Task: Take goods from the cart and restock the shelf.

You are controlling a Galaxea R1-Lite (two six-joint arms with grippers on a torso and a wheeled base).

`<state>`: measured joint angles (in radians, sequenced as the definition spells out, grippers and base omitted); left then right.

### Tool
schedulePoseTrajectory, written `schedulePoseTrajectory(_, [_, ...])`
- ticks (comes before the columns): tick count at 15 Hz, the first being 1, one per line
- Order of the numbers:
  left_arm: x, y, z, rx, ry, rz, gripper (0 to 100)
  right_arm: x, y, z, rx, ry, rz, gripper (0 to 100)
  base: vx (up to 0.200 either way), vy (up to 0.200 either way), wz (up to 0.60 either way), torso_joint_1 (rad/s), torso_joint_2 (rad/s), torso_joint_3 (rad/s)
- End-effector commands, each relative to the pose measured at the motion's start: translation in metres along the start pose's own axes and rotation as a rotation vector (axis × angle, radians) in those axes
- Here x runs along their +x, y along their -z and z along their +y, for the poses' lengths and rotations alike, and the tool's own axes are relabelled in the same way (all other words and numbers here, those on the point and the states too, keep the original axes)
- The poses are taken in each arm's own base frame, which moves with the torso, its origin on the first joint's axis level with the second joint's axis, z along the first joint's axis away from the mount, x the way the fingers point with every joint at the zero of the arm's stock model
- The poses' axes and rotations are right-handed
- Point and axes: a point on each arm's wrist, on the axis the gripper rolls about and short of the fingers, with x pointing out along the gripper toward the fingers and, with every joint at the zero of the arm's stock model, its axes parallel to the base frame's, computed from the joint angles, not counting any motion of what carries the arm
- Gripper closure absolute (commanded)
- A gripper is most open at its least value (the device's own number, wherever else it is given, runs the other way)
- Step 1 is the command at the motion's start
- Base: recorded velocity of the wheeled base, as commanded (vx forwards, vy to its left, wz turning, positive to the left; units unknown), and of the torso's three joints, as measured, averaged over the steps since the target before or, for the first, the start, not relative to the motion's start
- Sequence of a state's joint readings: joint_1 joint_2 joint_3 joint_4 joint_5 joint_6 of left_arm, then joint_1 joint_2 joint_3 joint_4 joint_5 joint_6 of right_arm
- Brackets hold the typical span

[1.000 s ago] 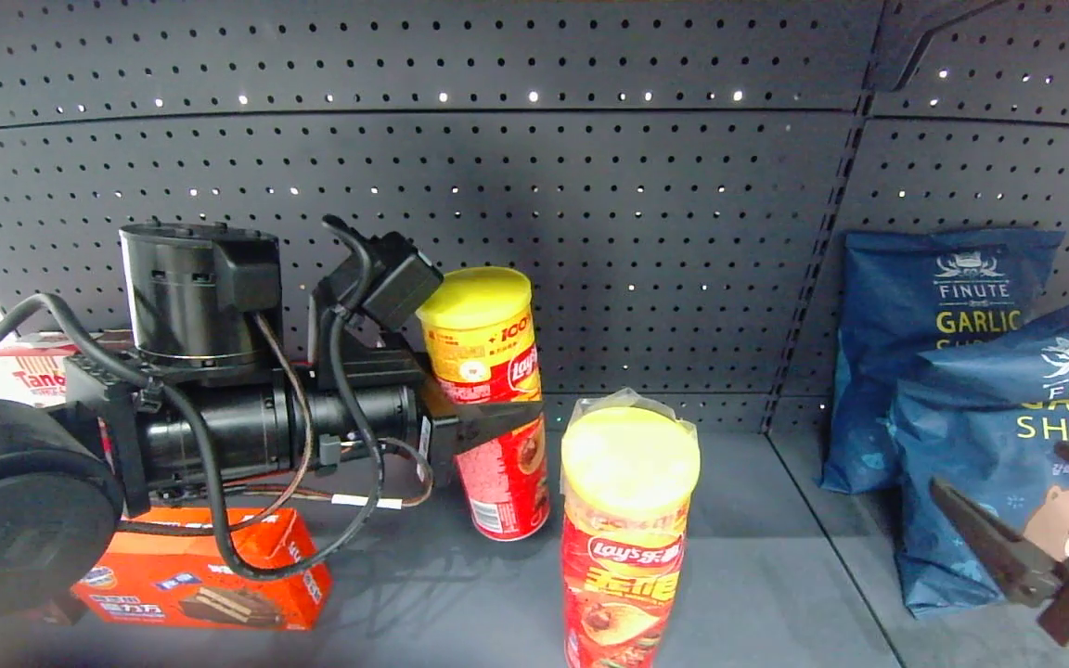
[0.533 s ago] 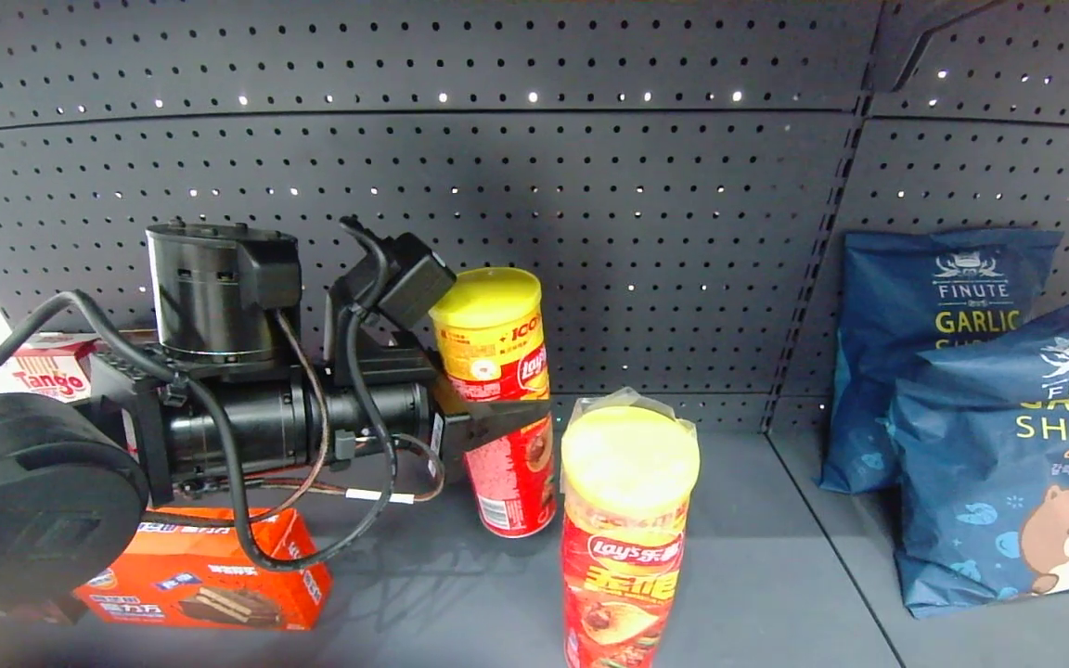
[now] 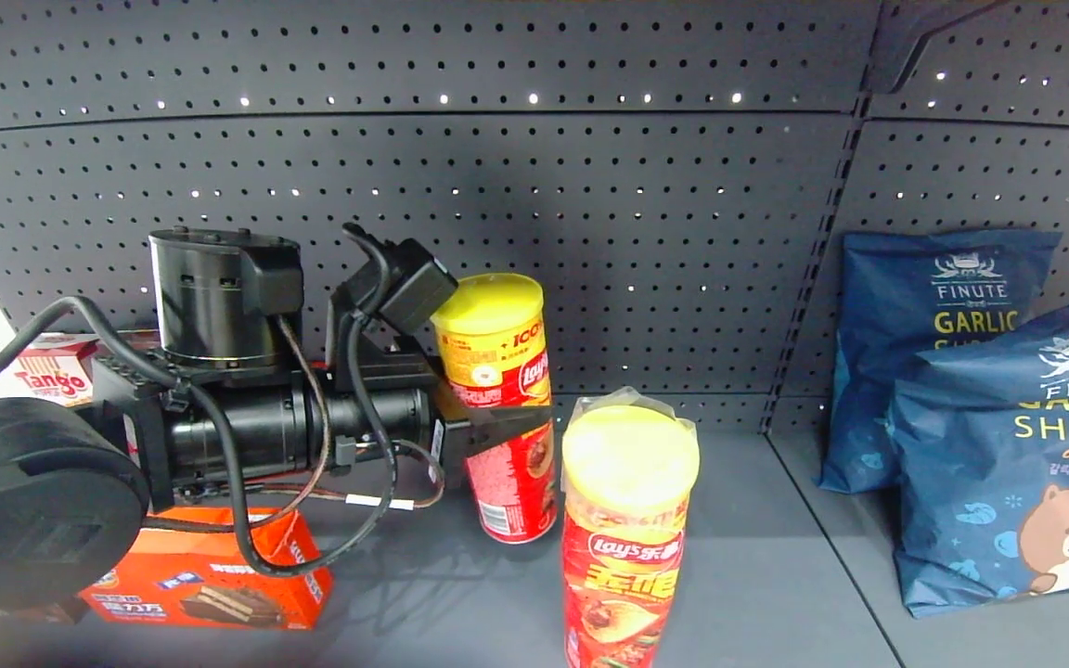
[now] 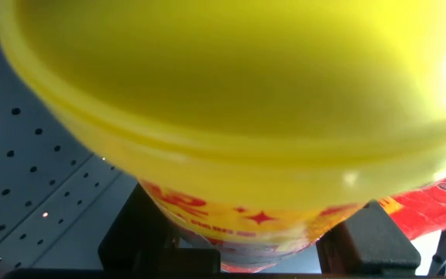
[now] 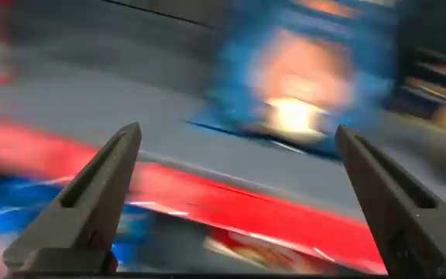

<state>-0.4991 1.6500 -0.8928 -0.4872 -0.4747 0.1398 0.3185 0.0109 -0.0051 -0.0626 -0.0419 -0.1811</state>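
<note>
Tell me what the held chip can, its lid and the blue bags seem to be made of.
The chip can: probably a cardboard tube under glossy print; its wall is stiff and straight. Its lid: likely plastic, smooth yellow with a moulded rim. The shrimp chip bags: thin plastic film, satin; soft creases show.

Rear can (image 3: pixel 495 357) behind front can (image 3: pixel 627 533), box (image 3: pixel 210 584) left, bags (image 3: pixel 1008 445) right.

The rear chip canister (image 3: pixel 502 408) and the front chip canister (image 3: pixel 625 538) both have plain yellow lids over red-and-yellow printed bodies. At the shelf's (image 3: pixel 757 557) right edge, two deep-blue snack bags (image 3: pixel 924 343) carry white and yellow lettering, the nearer bag (image 3: pixel 1008 464) with a brown bear. At the left edge lies a bright orange wafer box (image 3: pixel 210 580); the dark grey pegboard (image 3: pixel 590 186) is dotted with holes.
</note>
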Motion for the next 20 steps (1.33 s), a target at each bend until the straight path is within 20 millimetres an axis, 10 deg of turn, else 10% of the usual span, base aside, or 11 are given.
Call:
schedulePoseTrajectory(1, [0.0006, -0.0001, -0.0011, 0.001, 0.006, 0.0, 100, -0.0018, 0.0007, 0.0014, 0.024, -0.064, 0.006, 0, 0.0, 0.0, 0.0, 0.0, 0.0, 0.0])
schedulePoseTrajectory(10, [-0.0003, 0.0002, 0.0, 0.0, 0.002, 0.0, 100, -0.0022, 0.0009, -0.0014, 0.12, 0.074, 0.034, 0, 0.0, 0.0, 0.0, 0.0, 0.0, 0.0])
schedulePoseTrajectory(13, [-0.0001, 0.0001, -0.0005, 0.0, 0.003, 0.0, 100, -0.0029, -0.0007, 0.0045, 0.128, -0.193, 0.005, 0, 0.0, 0.0, 0.0, 0.0, 0.0, 0.0])
schedulePoseTrajectory(17, [-0.0007, -0.0002, -0.0002, 0.0, 0.002, -0.002, 100, -0.0022, 0.0014, -0.0031, 0.144, 0.155, 0.038, 0, 0.0, 0.0, 0.0, 0.0, 0.0, 0.0])
schedulePoseTrajectory(20, [-0.0009, -0.0002, 0.0002, 0.0, 0.0, -0.002, 100, -0.0008, 0.0021, -0.0013, 0.122, 0.084, 0.009, 0, 0.0, 0.0, 0.0, 0.0, 0.0, 0.0])
